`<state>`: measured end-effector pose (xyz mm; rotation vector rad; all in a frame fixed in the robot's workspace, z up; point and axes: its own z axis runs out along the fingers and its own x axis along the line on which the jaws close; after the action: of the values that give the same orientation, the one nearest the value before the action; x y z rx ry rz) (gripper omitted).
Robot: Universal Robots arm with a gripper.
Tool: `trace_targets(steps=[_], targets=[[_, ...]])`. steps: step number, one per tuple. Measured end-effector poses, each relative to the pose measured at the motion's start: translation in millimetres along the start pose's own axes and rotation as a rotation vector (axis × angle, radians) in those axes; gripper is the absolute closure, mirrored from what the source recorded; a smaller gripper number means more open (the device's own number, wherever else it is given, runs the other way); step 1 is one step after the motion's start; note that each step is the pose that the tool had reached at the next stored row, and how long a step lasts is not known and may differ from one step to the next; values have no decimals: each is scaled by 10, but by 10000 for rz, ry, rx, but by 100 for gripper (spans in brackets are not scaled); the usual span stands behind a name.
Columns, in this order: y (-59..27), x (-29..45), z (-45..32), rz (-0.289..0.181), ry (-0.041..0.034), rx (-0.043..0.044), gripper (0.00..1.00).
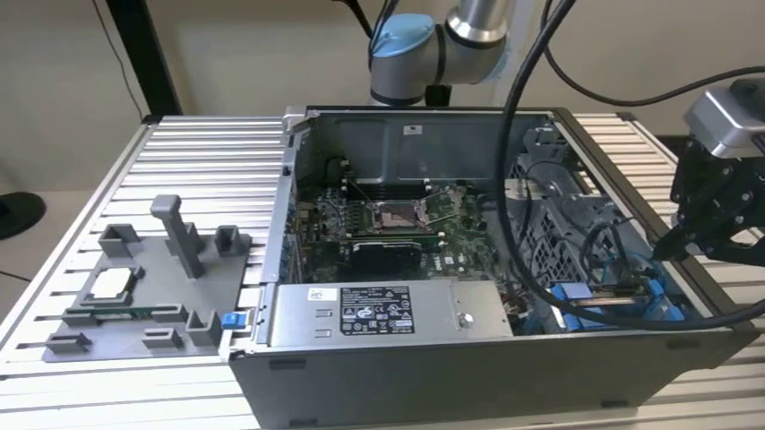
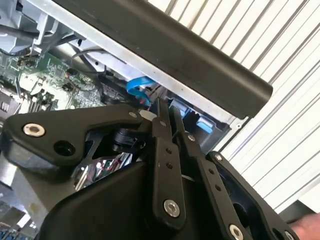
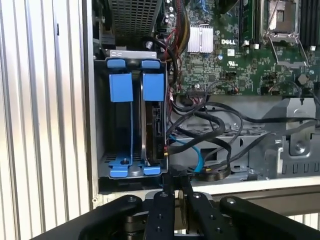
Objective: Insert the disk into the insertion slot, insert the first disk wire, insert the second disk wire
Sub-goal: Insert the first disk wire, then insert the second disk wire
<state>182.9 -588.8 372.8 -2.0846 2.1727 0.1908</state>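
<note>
In the exterior view, the disk (image 1: pixel 610 298) sat in its bay at the open case's (image 1: pixel 478 385) five o'clock corner, under the gripper (image 1: pixel 687 242).

In the second wrist view, the fingers (image 2: pixel 161 125) lay nearly together, seemingly holding a disk wire's connector.

In the first wrist view, the disk's glossy blue carrier (image 3: pixel 152 90) stood seated; matte black wires (image 3: pixel 210 125) looped loose, apparently unplugged.

My arm (image 1: pixel 460 36) is silver with pale-blue joint caps; its black gripper (image 3: pixel 175 192) carries shiny screws along slim fingers (image 2: pixel 165 150).
</note>
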Motion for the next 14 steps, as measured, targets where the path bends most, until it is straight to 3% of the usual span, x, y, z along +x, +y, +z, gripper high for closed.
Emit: trace_targets(steps=[5, 11, 12, 14], targets=[[188, 26, -32, 0, -1, 0, 100], [457, 56, -10, -4, 7, 27, 100], [489, 58, -5, -17, 10, 90, 100], [532, 61, -2, -61, 33, 345, 100]])
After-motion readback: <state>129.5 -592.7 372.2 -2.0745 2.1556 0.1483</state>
